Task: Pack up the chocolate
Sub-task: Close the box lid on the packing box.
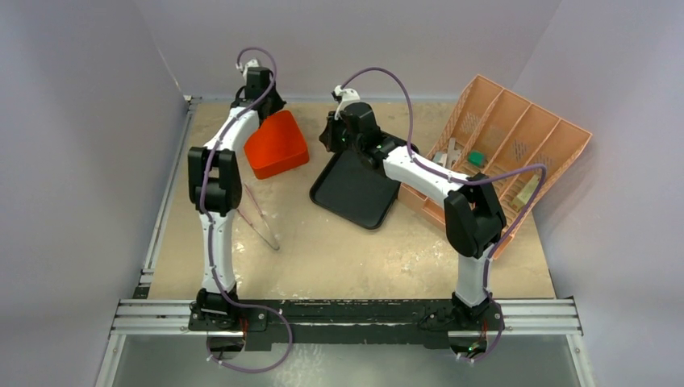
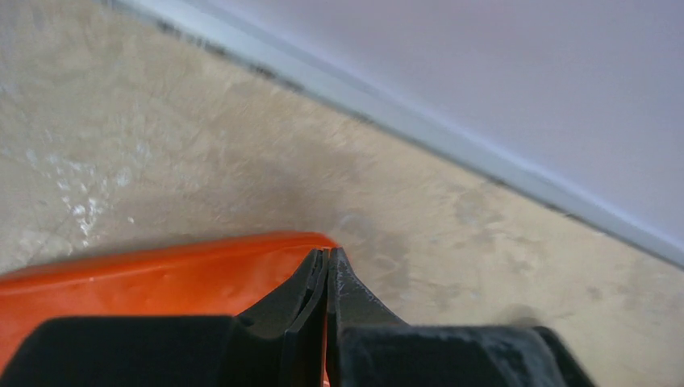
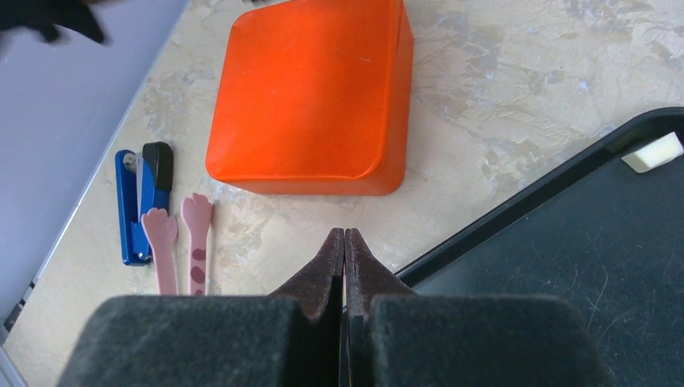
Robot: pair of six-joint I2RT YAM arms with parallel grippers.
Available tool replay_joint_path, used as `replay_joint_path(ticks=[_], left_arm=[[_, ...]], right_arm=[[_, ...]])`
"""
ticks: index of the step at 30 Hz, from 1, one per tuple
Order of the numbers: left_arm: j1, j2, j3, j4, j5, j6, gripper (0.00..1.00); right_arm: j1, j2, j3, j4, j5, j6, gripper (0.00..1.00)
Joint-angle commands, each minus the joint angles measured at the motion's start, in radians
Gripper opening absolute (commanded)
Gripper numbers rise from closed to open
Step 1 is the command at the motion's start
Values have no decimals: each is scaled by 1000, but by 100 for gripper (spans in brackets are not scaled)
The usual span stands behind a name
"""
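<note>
Sighting: one cream-white chocolate piece (image 3: 653, 151) in corner of black tray (image 3: 565, 266), others not seen. Judged light, stiff, smooth, easily marked; pinch gently across opposite flat faces. Both pressed together, empty: left tool (image 2: 327, 270), right tool (image 3: 345, 242)

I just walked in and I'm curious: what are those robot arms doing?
Two robot arms are reaching out, and both grippers are shut. The left gripper has its tips at the edge of the orange box. The right gripper hangs just beside the rim of the black tray, where one cream-white chocolate piece lies. I can't see inside the box.
</note>
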State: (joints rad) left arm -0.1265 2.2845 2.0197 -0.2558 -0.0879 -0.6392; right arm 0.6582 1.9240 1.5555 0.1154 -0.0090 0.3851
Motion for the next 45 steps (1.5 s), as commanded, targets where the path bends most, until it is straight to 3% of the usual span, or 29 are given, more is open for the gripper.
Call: replay_joint_path(ticks=[1, 5, 10, 14, 19, 25, 28, 31, 37, 41, 45], left_arm=[[-9, 176, 16, -173, -19, 52, 0], [-10, 78, -106, -112, -32, 62, 0], [7, 44, 23, -132, 46, 48, 0], [10, -37, -7, -32, 83, -10, 3], [59, -99, 4, -141, 29, -2, 22], [184, -278, -232, -134, -12, 9, 41], [226, -327, -317, -127, -8, 30, 45], [238, -339, -377, -108, 4, 56, 48], [240, -277, -434, -42, 126, 48, 41], [240, -231, -444, 35, 221, 51, 41], [241, -205, -411, 37, 216, 76, 42]], right_arm=[[-1, -7, 31, 10, 10, 20, 0], [-1, 1, 48, -30, 10, 28, 0], [-2, 8, 59, -10, -5, 35, 0], [-3, 32, 69, 13, -53, 58, 0], [-9, 171, 195, 16, -24, 67, 39], [-31, 400, 484, 13, -80, 73, 61], [-39, 510, 612, 14, -100, 70, 73], [-41, 592, 689, 28, -99, 57, 79], [-41, 663, 733, 55, -180, 54, 64], [-31, 619, 638, 85, -228, 71, 53], [5, 538, 482, 115, -245, 88, 44]])
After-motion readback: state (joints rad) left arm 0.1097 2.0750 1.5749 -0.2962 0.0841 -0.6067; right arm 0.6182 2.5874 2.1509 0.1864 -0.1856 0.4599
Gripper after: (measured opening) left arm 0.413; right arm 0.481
